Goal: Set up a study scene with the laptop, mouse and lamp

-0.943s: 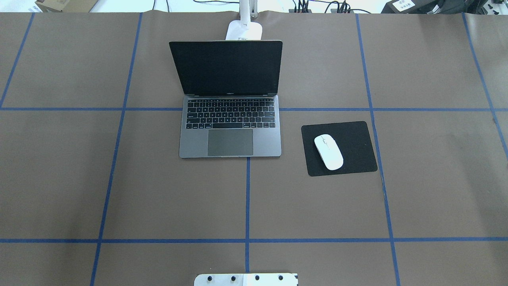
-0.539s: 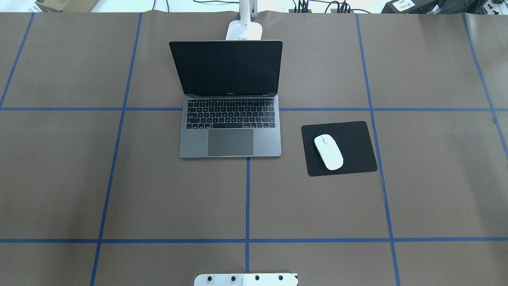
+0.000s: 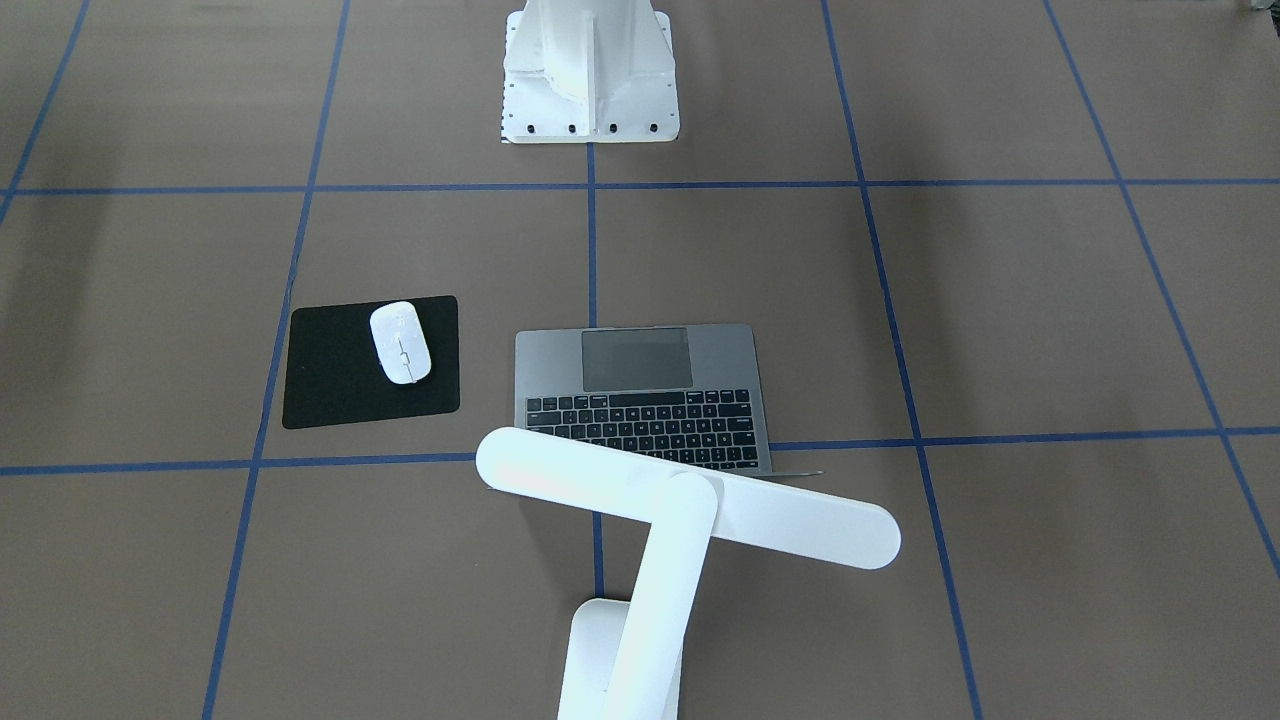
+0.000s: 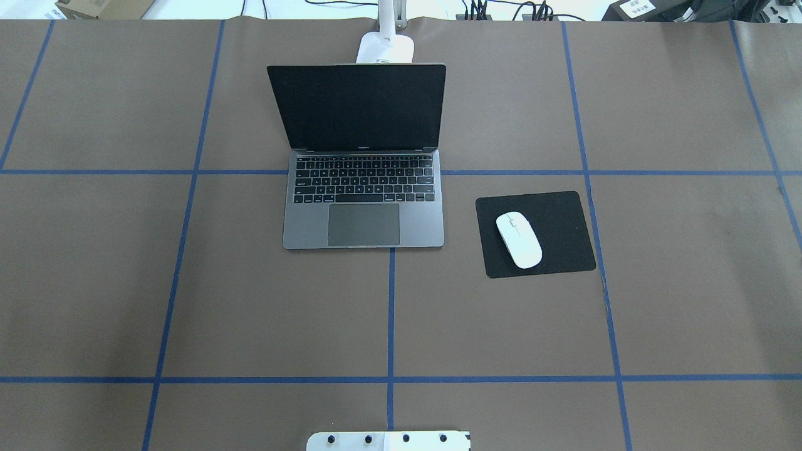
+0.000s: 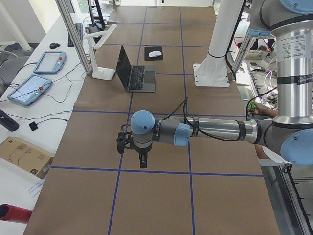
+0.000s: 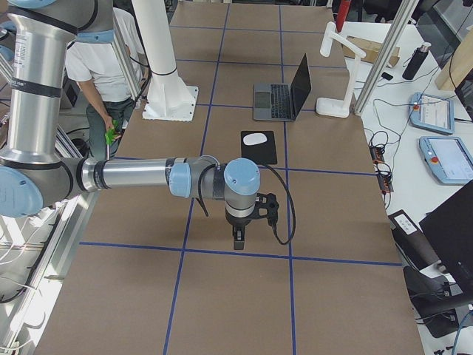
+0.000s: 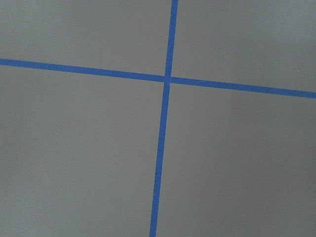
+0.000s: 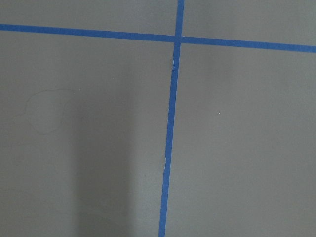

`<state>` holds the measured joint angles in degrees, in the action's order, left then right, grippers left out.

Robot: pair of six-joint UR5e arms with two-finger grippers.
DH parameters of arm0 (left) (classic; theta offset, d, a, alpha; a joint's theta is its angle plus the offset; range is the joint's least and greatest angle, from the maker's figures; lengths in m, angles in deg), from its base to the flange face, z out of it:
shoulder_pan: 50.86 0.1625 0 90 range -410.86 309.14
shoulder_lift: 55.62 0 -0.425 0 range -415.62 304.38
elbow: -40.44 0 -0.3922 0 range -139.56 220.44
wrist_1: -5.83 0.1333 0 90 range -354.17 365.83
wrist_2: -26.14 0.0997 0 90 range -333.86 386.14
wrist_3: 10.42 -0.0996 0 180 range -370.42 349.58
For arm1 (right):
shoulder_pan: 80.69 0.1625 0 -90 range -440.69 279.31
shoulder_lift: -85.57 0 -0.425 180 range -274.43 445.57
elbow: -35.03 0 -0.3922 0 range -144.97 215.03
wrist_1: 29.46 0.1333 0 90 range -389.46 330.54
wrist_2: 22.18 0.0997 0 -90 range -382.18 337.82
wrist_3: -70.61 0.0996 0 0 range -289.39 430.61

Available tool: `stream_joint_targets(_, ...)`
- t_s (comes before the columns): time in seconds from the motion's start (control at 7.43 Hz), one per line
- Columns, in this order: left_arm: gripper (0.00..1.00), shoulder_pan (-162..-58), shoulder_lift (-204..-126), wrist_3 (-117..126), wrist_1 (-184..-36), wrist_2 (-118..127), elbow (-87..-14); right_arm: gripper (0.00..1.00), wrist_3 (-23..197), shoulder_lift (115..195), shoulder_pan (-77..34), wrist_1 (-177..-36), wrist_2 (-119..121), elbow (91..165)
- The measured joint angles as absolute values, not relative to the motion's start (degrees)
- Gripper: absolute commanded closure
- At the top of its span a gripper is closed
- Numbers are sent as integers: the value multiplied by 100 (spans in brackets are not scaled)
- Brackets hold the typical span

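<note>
The laptop stands open toward the far middle of the brown surface, its screen dark and its keyboard on the near side. Just to its right lies a black mat, and the mouse rests on it at a slight angle. The lamp stands just behind the laptop's lid at the far edge, its bar head raised above the lid. Both arms are out at the ends of the surface, well apart from all three things. The left arm hangs the left jaws over bare surface near a blue tape crossing, and the right arm hangs the right jaws likewise at the other end. The side views are too small and slanted, so I cannot tell whether either pair is apart or together.
</note>
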<state>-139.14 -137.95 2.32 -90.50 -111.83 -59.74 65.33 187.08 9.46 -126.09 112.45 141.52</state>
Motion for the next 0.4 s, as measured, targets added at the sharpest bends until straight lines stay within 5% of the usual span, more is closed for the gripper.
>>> stream_joint_targets(0.4,0,-13913,-13792,258,-9041,-11206,-5983,1,6533,18685,941,-12606,11232,14200)
